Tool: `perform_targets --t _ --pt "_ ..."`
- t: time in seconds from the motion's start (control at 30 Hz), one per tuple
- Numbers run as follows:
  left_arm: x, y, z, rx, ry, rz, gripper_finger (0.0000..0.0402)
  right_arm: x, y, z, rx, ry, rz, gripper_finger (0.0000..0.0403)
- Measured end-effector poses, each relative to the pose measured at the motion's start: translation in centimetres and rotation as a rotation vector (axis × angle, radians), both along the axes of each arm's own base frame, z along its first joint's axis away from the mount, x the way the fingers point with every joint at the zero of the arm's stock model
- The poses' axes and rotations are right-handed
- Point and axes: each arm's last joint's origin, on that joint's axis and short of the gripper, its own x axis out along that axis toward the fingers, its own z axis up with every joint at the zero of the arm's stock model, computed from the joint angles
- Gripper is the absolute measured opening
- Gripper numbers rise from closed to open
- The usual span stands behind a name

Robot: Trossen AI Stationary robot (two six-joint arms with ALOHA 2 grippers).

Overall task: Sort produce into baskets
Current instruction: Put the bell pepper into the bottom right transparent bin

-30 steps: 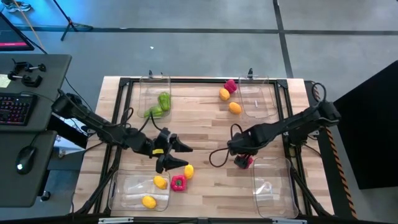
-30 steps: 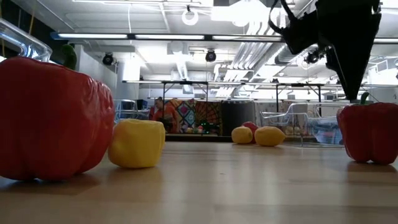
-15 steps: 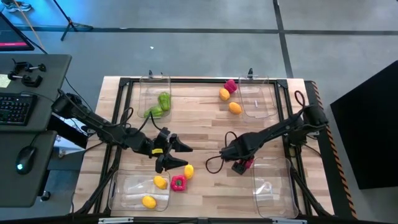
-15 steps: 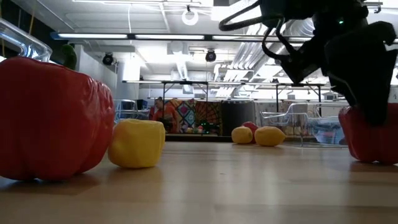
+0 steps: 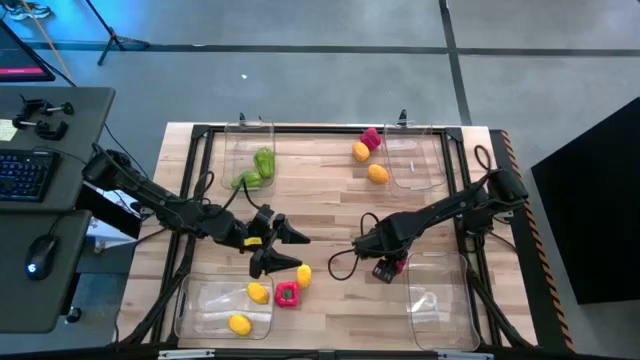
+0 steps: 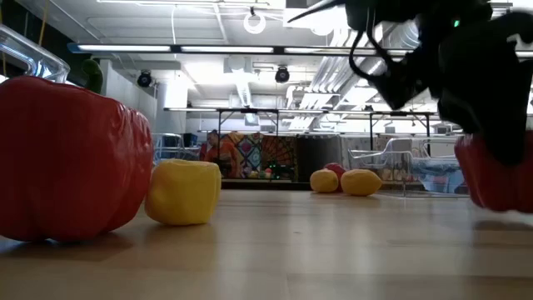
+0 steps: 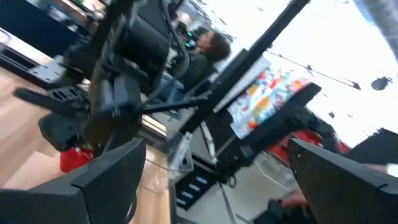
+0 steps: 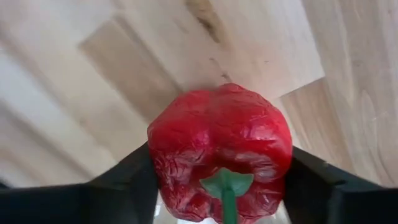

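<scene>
Red wrinkled pepper (image 8: 221, 152) with green stem sits clamped in the right tool (image 8: 217, 180).

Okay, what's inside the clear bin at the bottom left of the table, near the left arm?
The bottom-left bin holds two yellow produce pieces, one lying near its edge. The left hand hovers open high up, off to the bin's upper right. No other piece shows through the clear walls.

The bench (image 5: 330, 215) is pale planked wood with a matt finish. The red pepper (image 8: 221, 149) looks like wrinkled, glossy plastic with a smooth green stem. The baskets (image 5: 437, 300) are clear, shiny plastic.
</scene>
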Motion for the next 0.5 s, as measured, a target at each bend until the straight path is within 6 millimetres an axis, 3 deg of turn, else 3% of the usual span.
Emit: perform_targets --t 0.1,0.33,0.4,0.5 --pt "-0.4 0.6 0.8 -0.007 -0.025 -0.036 0.0376 -0.4 -0.2 2.9 0.002 -0.074 0.021 0.0218" --pt "-2.0 2.8 3.0 0.061 -0.097 0.022 0.0376 -3.4 -1.4 12.9 0.009 -0.41 -0.048 0.0218" --pt "-2.3 3.5 3.4 0.079 -0.105 0.046 0.0376 -4.8 -1.0 14.7 0.092 -0.446 -0.072 0.0218" --pt "-2.6 4.4 3.7 0.092 -0.108 0.077 0.0376 -7.0 0.4 15.8 0.221 -0.368 -0.088 0.0223"
